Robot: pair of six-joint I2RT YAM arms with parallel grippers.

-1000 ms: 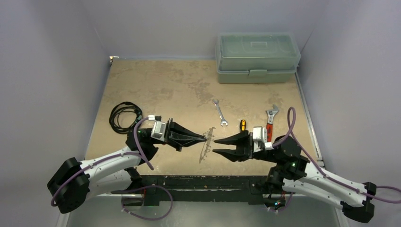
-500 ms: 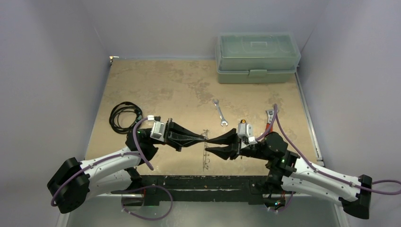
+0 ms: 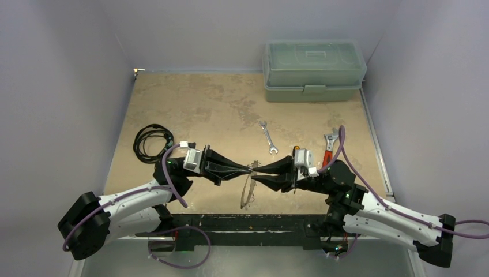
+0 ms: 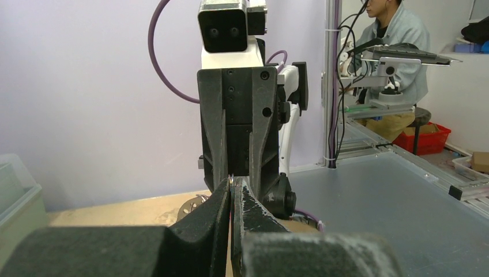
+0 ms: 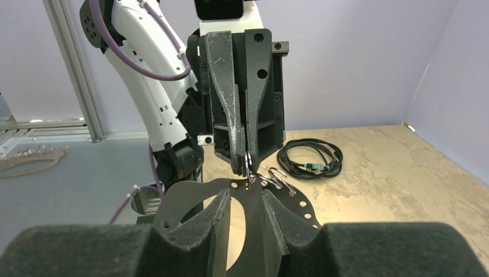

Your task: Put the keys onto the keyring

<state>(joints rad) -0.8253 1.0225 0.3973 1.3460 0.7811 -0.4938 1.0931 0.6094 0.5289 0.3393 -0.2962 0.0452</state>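
The keyring (image 3: 247, 190) is a thin silvery oval loop hanging above the table's near edge. In the right wrist view it is a dark backlit plate (image 5: 291, 202) with holes along its rim. Small silvery wire loops (image 5: 277, 175) hang on its upper rim. My left gripper (image 3: 251, 168) is shut, pinching a small silvery ring at the keyring's top edge (image 5: 247, 163). Only a glint of metal shows at its tips (image 4: 231, 179). My right gripper (image 3: 254, 172) faces it tip to tip, open, with its fingers (image 5: 221, 214) on either side of the loop's upper band. No red tag shows.
A green toolbox (image 3: 314, 70) stands at the back right. A coiled black cable (image 3: 151, 142) lies at the left and also shows in the right wrist view (image 5: 310, 158). A small spanner (image 3: 268, 137) and a red-handled wrench (image 3: 330, 144) lie behind the right gripper.
My right gripper has moved left up to the keyring, and its fingers now straddle the upper band. The keyring has turned from edge-on to an open oval. The left gripper stayed put.
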